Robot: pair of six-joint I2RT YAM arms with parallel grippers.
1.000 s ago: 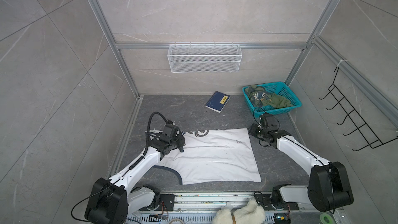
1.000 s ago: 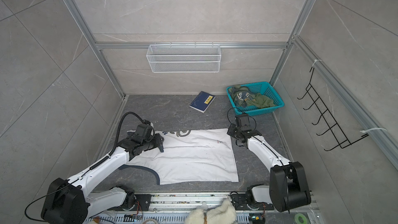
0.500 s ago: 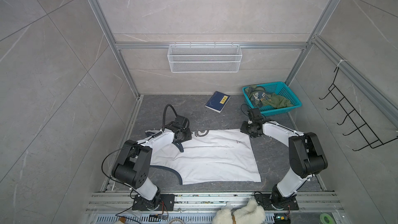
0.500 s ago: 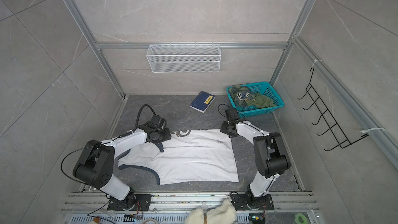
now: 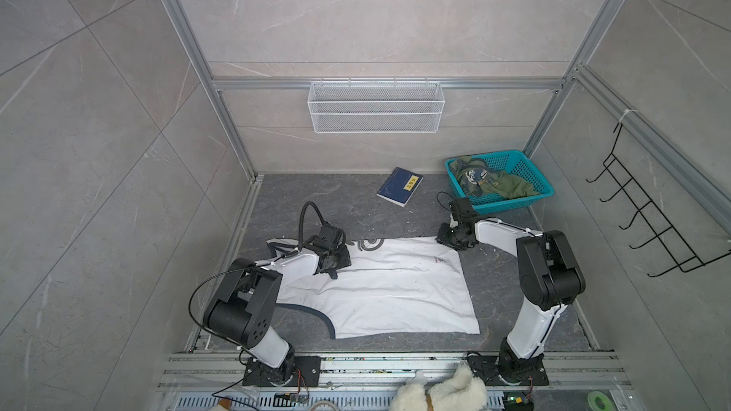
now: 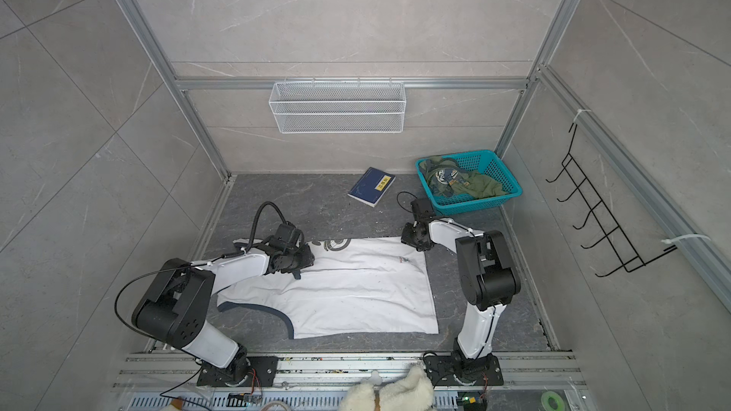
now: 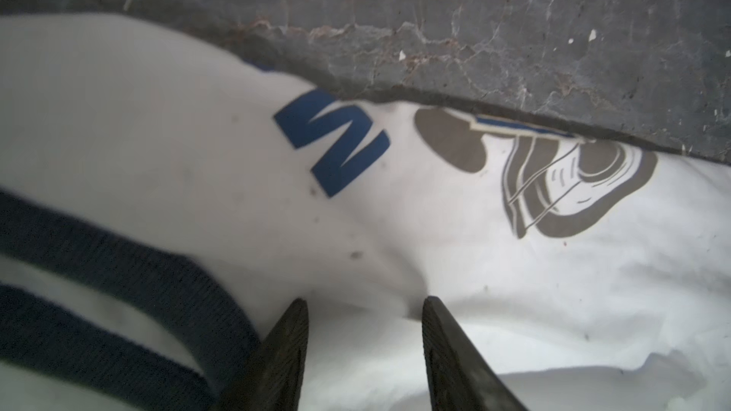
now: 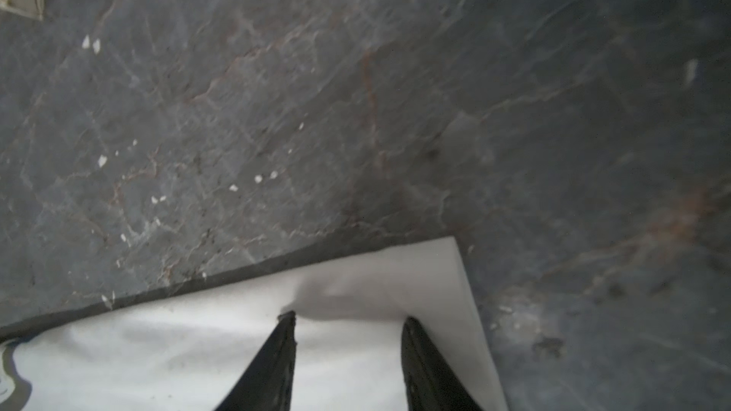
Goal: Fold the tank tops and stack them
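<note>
1. In both top views there are two tank tops. One white tank top (image 5: 387, 290) lies spread on the tabletop (image 5: 356, 207), and one olive tank top (image 5: 510, 188) sits crumpled in the single teal basket (image 5: 532, 166). Both arms are bent low: the left gripper (image 5: 340, 264) is beside the badge and the right gripper (image 5: 447, 237) is at the far hem corner.
2. Left wrist: the left gripper (image 7: 364, 302) has its jaws parted, tips on white cloth beside the navy trim, clasping nothing.
3. Right wrist: the right gripper (image 8: 350, 316) has its jaws parted, tips on the white corner, released.

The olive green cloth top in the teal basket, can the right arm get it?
Probably yes: the right gripper is near the open teal plastic basket, nothing covering the olive green top.
</note>
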